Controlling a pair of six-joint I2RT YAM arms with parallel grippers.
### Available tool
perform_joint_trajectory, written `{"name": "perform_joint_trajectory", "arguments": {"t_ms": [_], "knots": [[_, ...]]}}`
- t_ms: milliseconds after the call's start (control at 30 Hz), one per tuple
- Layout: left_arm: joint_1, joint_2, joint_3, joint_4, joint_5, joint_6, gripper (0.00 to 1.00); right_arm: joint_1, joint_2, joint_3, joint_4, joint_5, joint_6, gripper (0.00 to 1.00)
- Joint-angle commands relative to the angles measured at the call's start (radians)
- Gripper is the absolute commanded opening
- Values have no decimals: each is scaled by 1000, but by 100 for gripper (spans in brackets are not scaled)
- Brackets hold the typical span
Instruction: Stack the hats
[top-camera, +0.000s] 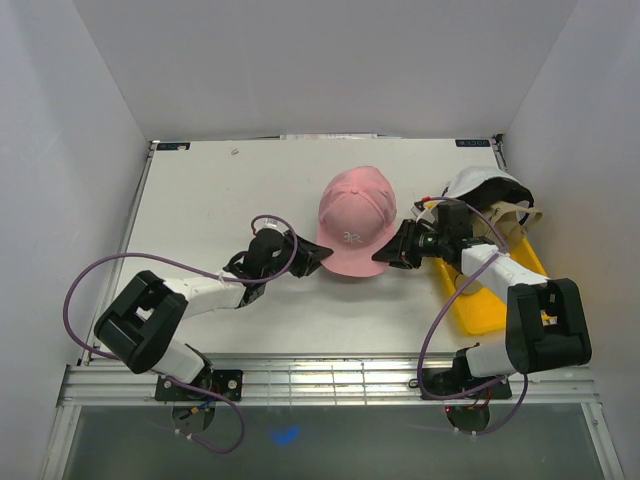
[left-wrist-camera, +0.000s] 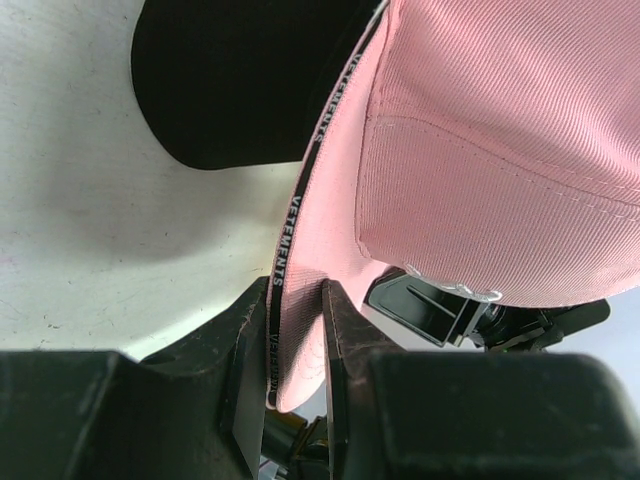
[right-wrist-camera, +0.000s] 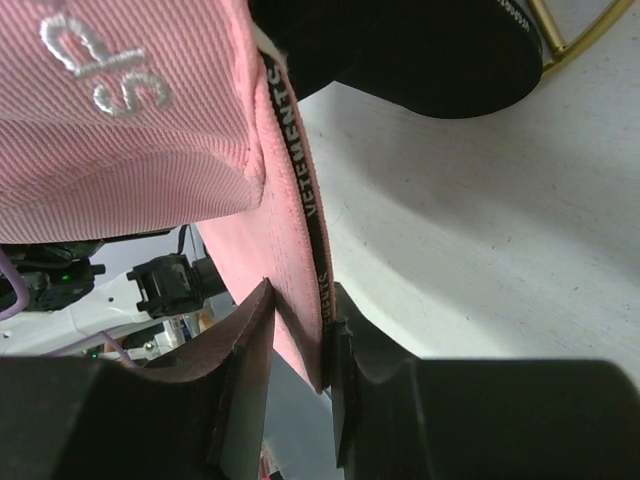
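Overhead; both wrists close on pink cap (top-camera: 356, 215)

White table (top-camera: 210, 190), plain white walls (top-camera: 330, 60) on three sides — even, soft light

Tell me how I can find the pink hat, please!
Look at the big white table and go to its middle, between the two robot arms. The pink hat is there, its brim pinched by the left end effector and the right end effector. It is the only pink one; a black hat is beneath it, and the other hats are piled at the right over a yellow tray.
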Motion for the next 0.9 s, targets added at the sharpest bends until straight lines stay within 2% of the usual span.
{"name": "perform_joint_trajectory", "arguments": {"t_ms": [0, 67, 100, 200, 333, 433, 867], "knots": [[20, -10, 8, -110, -70, 37, 7, -13, 21, -25, -116, 233, -92, 30], [19, -17, 14, -118, -78, 43, 13, -10, 17, -14, -121, 238, -95, 35], [19, -21, 17, -130, -81, 51, 22, -8, 17, -10, -127, 239, -96, 36], [19, -30, 29, -156, -90, 60, 37, -1, 18, 4, -134, 247, -101, 38], [19, -32, 32, -167, -90, 74, 50, 10, 20, 10, -138, 262, -99, 39], [19, -35, 26, -178, -95, 75, 55, 16, 24, 10, -138, 267, -98, 41], [19, -73, 22, -196, -107, 65, 54, 53, 44, 26, -159, 301, -124, 52]]}}
